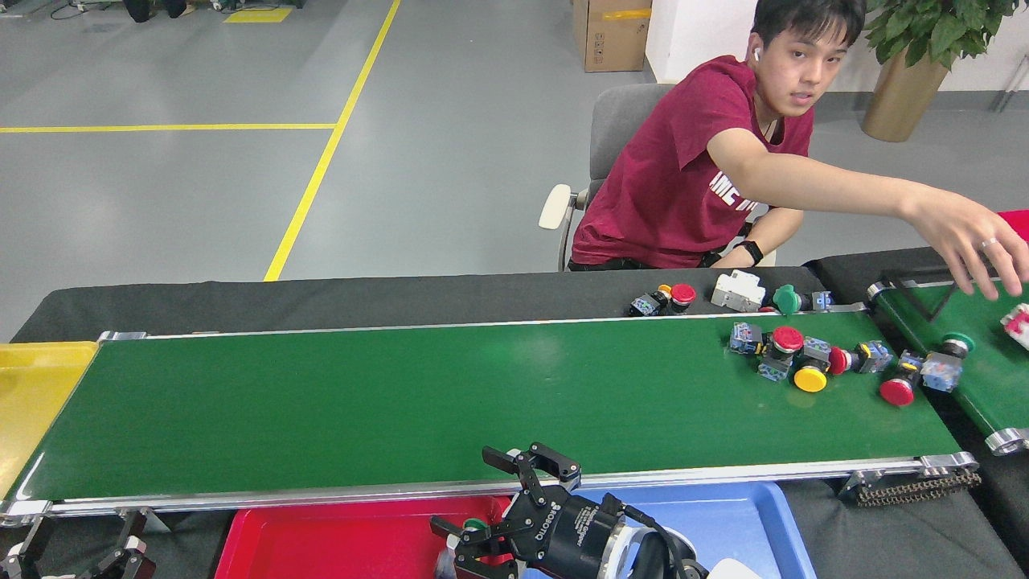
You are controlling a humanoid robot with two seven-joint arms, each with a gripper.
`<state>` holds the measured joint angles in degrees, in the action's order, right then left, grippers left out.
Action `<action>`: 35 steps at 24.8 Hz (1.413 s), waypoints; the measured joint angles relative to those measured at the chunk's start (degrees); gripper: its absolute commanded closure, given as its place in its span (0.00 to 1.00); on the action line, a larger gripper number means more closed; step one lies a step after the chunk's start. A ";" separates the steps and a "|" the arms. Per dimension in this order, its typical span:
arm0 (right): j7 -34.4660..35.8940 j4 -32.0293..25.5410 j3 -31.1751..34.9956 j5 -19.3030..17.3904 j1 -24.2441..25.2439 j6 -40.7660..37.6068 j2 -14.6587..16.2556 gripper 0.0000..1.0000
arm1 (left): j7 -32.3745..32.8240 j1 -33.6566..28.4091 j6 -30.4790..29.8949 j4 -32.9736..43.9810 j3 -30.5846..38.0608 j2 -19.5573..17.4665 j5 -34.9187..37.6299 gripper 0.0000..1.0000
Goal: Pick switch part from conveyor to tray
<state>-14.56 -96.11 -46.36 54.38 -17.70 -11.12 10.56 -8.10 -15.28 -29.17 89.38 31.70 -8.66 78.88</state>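
Note:
The conveyor point(402, 402) is a long dark-green belt with silver rails. A cluster of switch parts point(792, 358) with red and yellow caps lies at its right end. My right gripper point(482, 503) hangs below the belt's near rail, over the seam between the red tray point(321, 539) and the blue tray point(723, 515), with its fingers spread open. A green-capped switch part point(474, 527) sits by its lower finger over the red tray's right end; whether they touch, I cannot tell. My left gripper point(76, 555) rests at the bottom left corner, fingers apart, holding nothing.
A person in a red shirt reaches a hand point(973, 241) over the second green belt point(981, 378) at the right, which carries more parts. Loose switch parts point(675, 297) and a white block point(738, 291) lie behind the conveyor. A yellow tray point(32, 394) stands at its left end.

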 measured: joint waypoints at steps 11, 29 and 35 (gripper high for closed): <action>6.40 -0.15 16.87 1.08 0.49 18.90 2.34 0.03 | 0.01 -0.99 0.02 0.10 0.98 -0.16 -0.04 0.00; 22.26 -4.53 25.87 1.27 25.28 26.25 11.13 0.02 | 0.01 -3.50 0.18 0.11 3.37 -0.14 -0.21 0.00; 20.72 -2.92 24.95 5.14 21.64 27.45 6.26 0.02 | 0.01 -3.15 0.07 0.14 2.89 -0.15 -0.21 0.00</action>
<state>6.16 -99.03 -21.41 59.52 3.94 16.33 16.82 -8.09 -18.43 -29.11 89.52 34.59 -8.81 78.67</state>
